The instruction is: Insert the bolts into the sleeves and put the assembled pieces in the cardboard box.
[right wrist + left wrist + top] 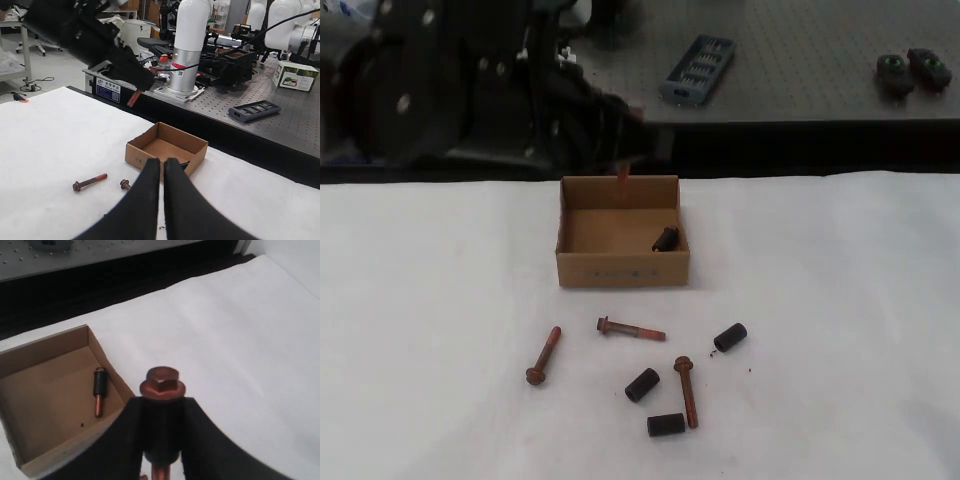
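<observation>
The cardboard box [620, 262] stands at the cloth's back edge with one assembled bolt-and-sleeve [665, 239] lying inside. My left gripper [161, 407] is shut on a black sleeve [160, 437] with a copper bolt [162, 382] through it, beside and above the box [107, 371]; the high view places this piece [623, 172] over the box's far wall. In front of the box lie three loose bolts [543, 356] [631, 329] [687, 390] and three loose sleeves [730, 337] [642, 384] [666, 424]. My right gripper [162, 172] hangs shut and holds nothing, on the near side of the box [167, 147].
The white cloth [840, 300] ends at a dark gap behind the box. Beyond it, a perforated bench carries a blue-grey tray [698, 68] and two dark round parts [910, 70]. A white robot base [192, 45] stands there too.
</observation>
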Controlling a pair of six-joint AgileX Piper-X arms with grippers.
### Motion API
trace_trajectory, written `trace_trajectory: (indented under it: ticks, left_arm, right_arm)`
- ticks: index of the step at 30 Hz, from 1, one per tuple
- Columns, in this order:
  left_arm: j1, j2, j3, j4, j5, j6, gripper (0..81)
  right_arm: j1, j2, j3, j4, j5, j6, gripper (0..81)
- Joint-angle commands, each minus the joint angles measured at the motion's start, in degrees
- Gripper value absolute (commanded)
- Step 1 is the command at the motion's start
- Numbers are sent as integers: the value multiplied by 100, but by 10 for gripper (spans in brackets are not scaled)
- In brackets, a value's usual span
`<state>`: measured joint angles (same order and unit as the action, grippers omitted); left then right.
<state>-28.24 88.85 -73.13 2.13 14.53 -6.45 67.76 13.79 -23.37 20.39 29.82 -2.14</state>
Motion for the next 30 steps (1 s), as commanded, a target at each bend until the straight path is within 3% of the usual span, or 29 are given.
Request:
trace_trajectory:
  ticks: [1, 11, 19, 30]
  left_arm:
    - [116, 351, -548, 356, 38, 52, 6]
    - [455, 1789, -2292, 1140, 165, 52, 6]
    - [680, 2863, -3413, 1626, 127, 45, 6]
    - [704, 4007, -4124, 1618, 117, 45, 6]
  right_arm:
    - [-29, -58, -23, -10, 34, -3, 36]
    - [-29, -57, -23, 772, 34, 95, 37]
    - [-29, -57, -23, 2164, 34, 1501, 37]
    - [-29, -57, -23, 2686, 34, 1546, 37]
